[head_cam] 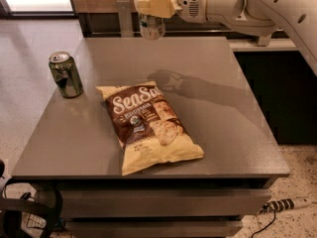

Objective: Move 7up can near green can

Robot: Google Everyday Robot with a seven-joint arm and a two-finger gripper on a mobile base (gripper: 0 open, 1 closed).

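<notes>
My gripper (pixel 151 6) is at the top of the view, above the far edge of the grey table (pixel 223 133). It is shut on the 7up can (pixel 151 26), a pale silver can that hangs in the air below the cream fingers (pixel 154 6), well clear of the tabletop. The can's logo is mostly hidden by the fingers. The green can (pixel 65 74), dark glossy green with a silver top, stands upright near the table's left edge, to the left of and nearer than the held can.
A brown and cream SeaSalt chip bag (pixel 148 127) lies flat in the middle of the table, nearer than the two cans. The arm's shadow (pixel 198 88) falls right of centre. A power strip and cable (pixel 285 205) lie on the floor at the lower right.
</notes>
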